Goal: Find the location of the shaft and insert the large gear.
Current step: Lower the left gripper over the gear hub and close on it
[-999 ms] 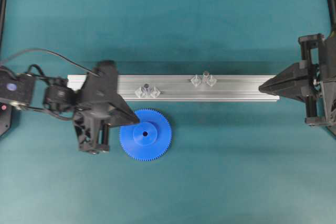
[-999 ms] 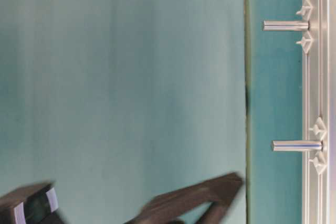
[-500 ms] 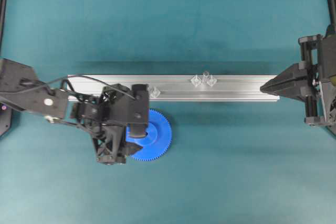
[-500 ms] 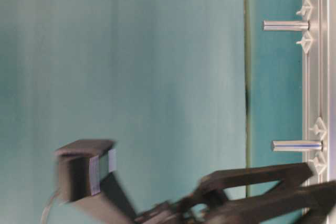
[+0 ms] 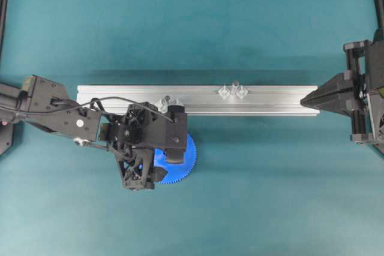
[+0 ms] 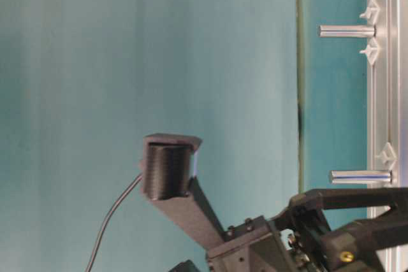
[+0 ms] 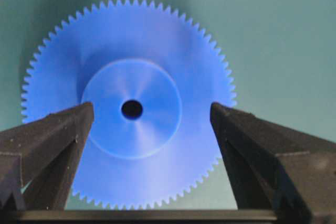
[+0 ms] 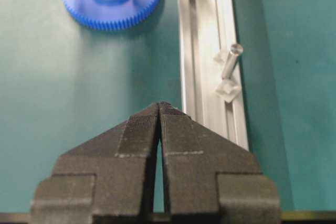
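Left wrist view shows my left gripper [image 7: 149, 116] with jaws spread wide on either side of the large gear [image 7: 128, 103], which lies flat on the green tabletop [image 5: 270, 184] just beside the aluminium rail [image 5: 270, 100] (no finger touches it). My right gripper [image 8: 159, 109] has its jaws pressed together, empty, near the rail's end. Two shafts [image 8: 231, 61] stand on the rail, well apart.
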Robot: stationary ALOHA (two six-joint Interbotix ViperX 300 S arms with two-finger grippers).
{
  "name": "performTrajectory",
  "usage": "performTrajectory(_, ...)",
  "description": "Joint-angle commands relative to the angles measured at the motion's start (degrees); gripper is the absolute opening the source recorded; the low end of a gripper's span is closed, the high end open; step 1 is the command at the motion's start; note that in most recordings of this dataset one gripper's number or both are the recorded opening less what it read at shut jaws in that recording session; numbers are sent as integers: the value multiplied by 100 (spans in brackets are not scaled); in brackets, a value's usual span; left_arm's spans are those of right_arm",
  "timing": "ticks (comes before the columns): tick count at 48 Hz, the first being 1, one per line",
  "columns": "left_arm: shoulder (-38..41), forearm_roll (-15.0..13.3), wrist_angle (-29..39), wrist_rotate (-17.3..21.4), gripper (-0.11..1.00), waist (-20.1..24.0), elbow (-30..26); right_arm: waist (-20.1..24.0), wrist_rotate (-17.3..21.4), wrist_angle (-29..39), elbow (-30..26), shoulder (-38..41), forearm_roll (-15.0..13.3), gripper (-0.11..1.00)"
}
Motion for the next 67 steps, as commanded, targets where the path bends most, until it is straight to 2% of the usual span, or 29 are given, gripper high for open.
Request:
performTrajectory(1,-70,18,53,0,93,-18,-123,-9,9,-18,-35,-35,18,5)
performTrajectory(20,53,18,62,26,93,220,-176,-9,97,0,105,-325,44,5)
performTrajectory(67,387,26,141,-26,93,88,-281,-9,193,62,220,-554,44,5)
